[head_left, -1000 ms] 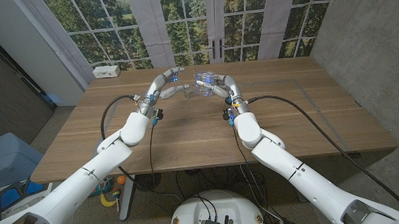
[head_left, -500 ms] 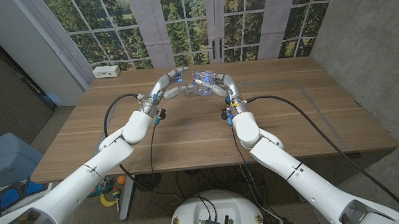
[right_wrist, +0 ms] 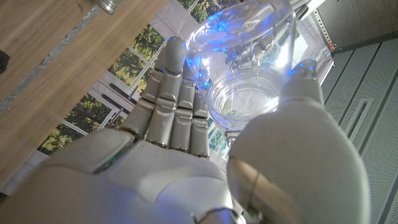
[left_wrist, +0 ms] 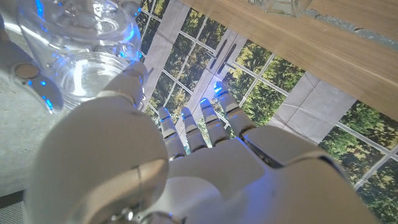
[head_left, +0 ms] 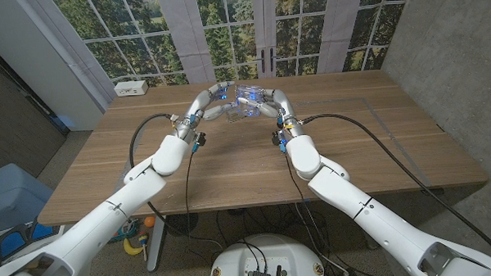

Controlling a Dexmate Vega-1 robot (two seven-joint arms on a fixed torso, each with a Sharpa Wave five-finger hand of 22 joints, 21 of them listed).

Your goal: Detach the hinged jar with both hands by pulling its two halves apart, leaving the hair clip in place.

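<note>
A clear hinged jar point(head_left: 246, 101) hangs above the far middle of the table, lit blue by the hands' lights. My right hand point(head_left: 269, 103) grips it: in the right wrist view the jar point(right_wrist: 245, 93) sits between the fingers point(right_wrist: 177, 99) and the thumb point(right_wrist: 305, 118). My left hand point(head_left: 215, 105) has come up to the jar's left side. In the left wrist view its fingers point(left_wrist: 199, 127) stretch straight past the jar point(left_wrist: 81, 50), and only the thumb point(left_wrist: 127, 87) lies close against the glass. A small cropped object point(left_wrist: 280, 6) lies on the wood; whether it is the hair clip I cannot tell.
A white box point(head_left: 131, 88) sits at the table's far left corner. Black cables point(head_left: 368, 130) run over the wood from both wrists. Large windows stand right behind the table's far edge point(head_left: 325, 74).
My left hand has moved right, closing the gap to the jar. The right hand has kept its hold on the jar and barely shifted.
</note>
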